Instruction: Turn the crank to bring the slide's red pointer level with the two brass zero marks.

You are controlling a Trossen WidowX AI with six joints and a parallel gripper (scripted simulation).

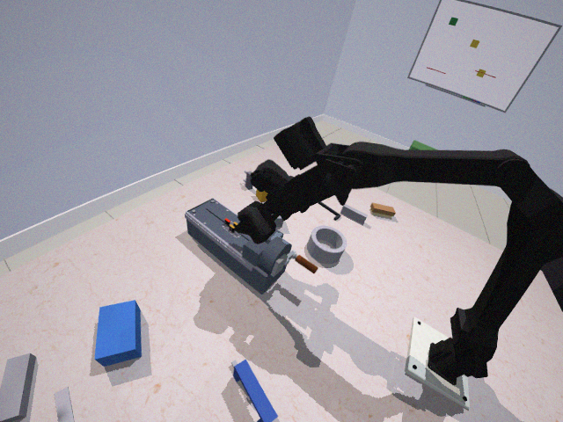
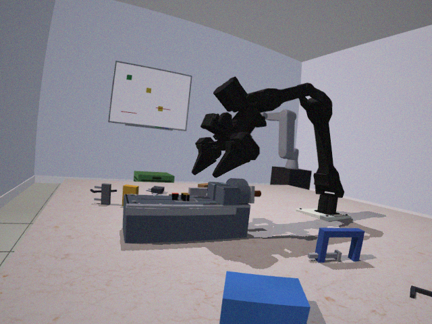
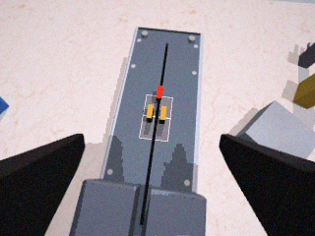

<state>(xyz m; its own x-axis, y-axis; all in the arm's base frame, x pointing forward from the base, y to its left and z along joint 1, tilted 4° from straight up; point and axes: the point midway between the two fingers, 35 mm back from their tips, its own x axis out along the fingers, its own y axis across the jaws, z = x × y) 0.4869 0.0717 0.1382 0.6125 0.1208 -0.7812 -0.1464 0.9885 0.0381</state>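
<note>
The dark grey machine (image 1: 213, 243) (image 2: 184, 223) (image 3: 182, 64) has a long slot on top. Its red pointer (image 1: 227, 221) (image 2: 175, 196) (image 3: 159, 91) sits off the brass marks, toward the end away from the crank. One brass zero mark (image 3: 150, 111) lies left of the slot, the other brass zero mark (image 3: 162, 113) right of it. The crank's brown handle (image 1: 306, 264) (image 2: 258, 193) sticks out at the housing end and is out of the wrist view. My gripper (image 2: 204, 174) (image 3: 154, 140) is open and empty, above the machine's top, not touching the handle.
A grey ring (image 1: 326, 245) stands beside the crank end. A grey block (image 3: 283, 130) and a yellow block (image 2: 130, 192) (image 3: 306, 91) stand beside the machine. A blue box (image 1: 118, 332) (image 2: 264, 289) and a blue arch (image 1: 255, 391) (image 2: 341, 233) lie on the other side.
</note>
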